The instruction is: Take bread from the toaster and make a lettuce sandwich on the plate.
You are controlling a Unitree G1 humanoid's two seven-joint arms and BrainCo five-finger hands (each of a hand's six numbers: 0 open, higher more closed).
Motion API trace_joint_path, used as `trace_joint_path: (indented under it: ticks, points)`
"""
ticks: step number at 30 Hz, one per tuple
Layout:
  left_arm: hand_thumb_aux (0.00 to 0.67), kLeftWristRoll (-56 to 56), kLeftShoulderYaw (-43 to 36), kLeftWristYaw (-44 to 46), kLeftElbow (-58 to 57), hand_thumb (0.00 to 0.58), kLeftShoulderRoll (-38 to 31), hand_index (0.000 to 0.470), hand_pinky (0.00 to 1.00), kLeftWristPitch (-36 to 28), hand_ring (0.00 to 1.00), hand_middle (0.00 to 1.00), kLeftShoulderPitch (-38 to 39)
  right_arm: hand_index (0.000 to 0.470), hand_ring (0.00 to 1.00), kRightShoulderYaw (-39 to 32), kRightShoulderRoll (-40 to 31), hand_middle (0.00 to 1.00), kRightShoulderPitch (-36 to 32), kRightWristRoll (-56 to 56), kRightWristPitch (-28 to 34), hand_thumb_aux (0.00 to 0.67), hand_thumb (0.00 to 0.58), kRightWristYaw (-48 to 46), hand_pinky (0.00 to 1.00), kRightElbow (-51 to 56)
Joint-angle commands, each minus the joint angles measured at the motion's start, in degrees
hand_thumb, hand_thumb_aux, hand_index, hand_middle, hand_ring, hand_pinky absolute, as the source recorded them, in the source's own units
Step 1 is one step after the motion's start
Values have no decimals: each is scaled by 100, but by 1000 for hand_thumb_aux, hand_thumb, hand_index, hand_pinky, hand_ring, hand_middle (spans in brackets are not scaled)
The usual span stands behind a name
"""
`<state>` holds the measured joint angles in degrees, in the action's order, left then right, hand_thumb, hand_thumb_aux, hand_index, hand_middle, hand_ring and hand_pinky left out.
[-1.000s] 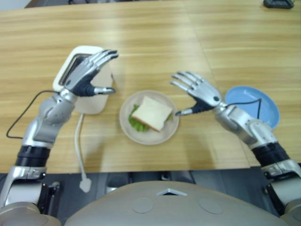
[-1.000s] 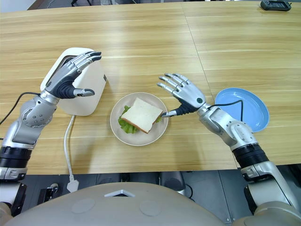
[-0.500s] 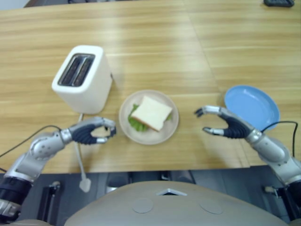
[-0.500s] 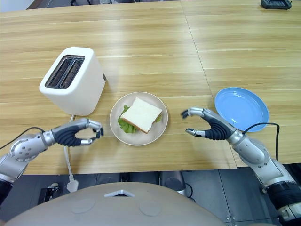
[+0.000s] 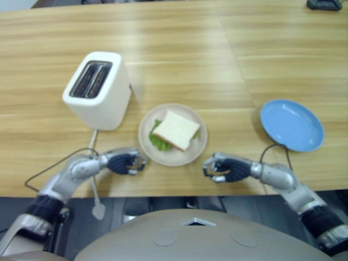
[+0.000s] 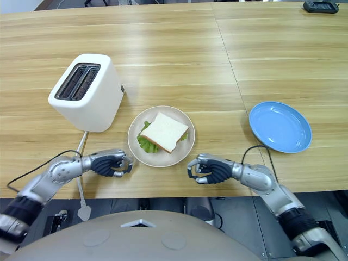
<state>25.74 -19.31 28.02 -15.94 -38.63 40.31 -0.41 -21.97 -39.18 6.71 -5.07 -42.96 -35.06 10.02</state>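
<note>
A white toaster (image 6: 84, 92) stands on the wooden table at the left, its two slots dark. On the beige plate (image 6: 142, 155) in the middle lies a sandwich (image 6: 165, 131): a white bread slice on top with green lettuce (image 6: 143, 143) sticking out beneath. My left hand (image 6: 111, 163) rests near the table's front edge, left of the plate, fingers curled on nothing. My right hand (image 6: 211, 169) sits right of the plate near the front edge, curled the same way and holding nothing.
An empty blue plate (image 6: 280, 126) lies at the right. The toaster's white cord and plug (image 6: 82, 209) hang over the front edge. A dark cable (image 6: 32, 172) loops by my left arm. A black device (image 6: 318, 6) sits at the far right corner.
Both hands have dropped from above the table to its front edge, drawn in toward the plate, and their fingers have curled from spread open into fists.
</note>
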Motion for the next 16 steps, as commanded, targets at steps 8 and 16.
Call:
trace_joint_path:
  ticks: [8, 16]
  points:
    - [670, 1294, -622, -1382, -1447, 580, 383, 460, 1000, 205, 1000, 1000, -528, 460, 1000, -4, 916, 1000, -787, -1355, -89, 670, 580, 927, 1000, 1405]
    - [670, 1377, -622, -2275, -1934, 580, 560, 460, 1000, 231, 1000, 1000, -964, 460, 1000, 193, 1158, 1000, -1656, -2330, -241, 670, 580, 2741, 1000, 2887]
